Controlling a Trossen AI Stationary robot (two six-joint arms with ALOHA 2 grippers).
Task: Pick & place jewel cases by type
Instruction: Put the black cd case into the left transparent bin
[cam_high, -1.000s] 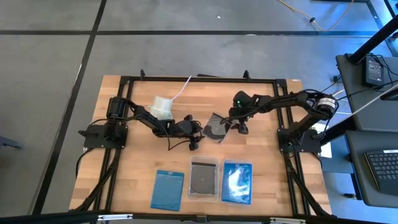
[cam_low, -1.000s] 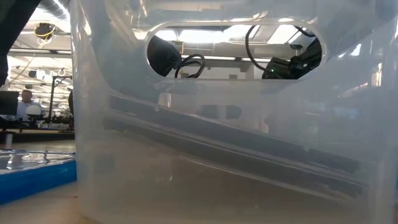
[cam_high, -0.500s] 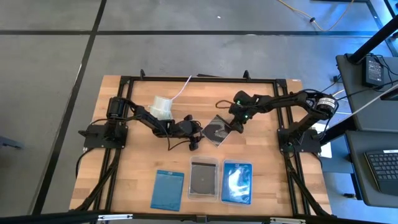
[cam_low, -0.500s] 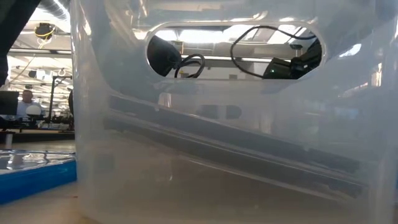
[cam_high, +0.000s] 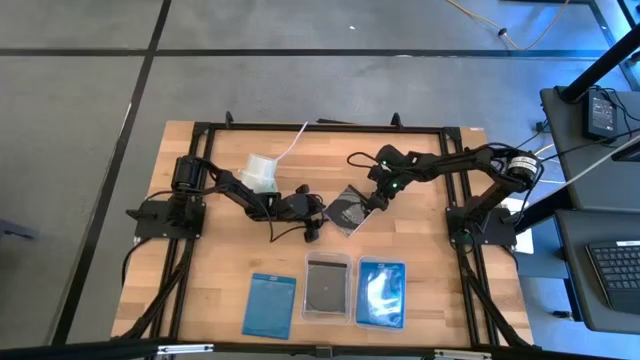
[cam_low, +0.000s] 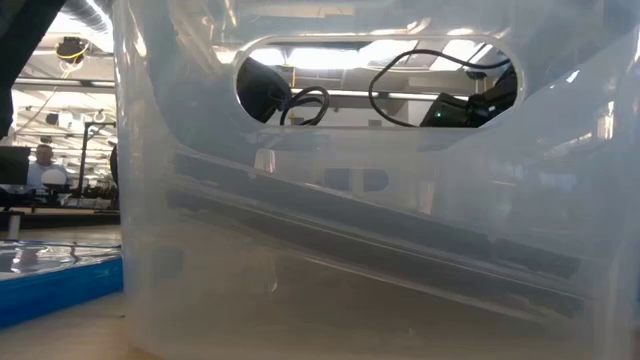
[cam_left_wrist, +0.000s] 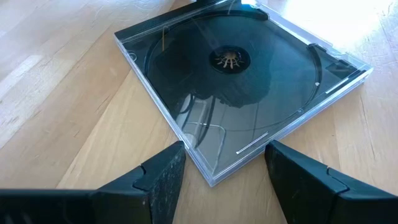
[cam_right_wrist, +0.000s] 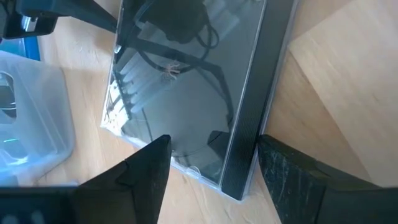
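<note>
Right pincer (cam_high: 373, 199) shifted; left pincer (cam_high: 318, 212) flanks case (cam_high: 346, 209).

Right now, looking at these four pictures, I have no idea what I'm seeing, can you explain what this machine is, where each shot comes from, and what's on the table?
It is a robot with two dark arms at a wooden table. One picture looks straight down. One sits at table height, mostly blocked by a clear plastic tray. The other two come from cameras on each wrist.

In the middle lies a clear jewel case with an empty dark disc holder. The left pincer and the right pincer sit at opposite sides of it, both open. The right pincer's fingers straddle one edge, but nothing is lifted. Along the near edge lie a blue case, a tray with a dark case and a tray with blue cases. A white cup stands behind.
</note>
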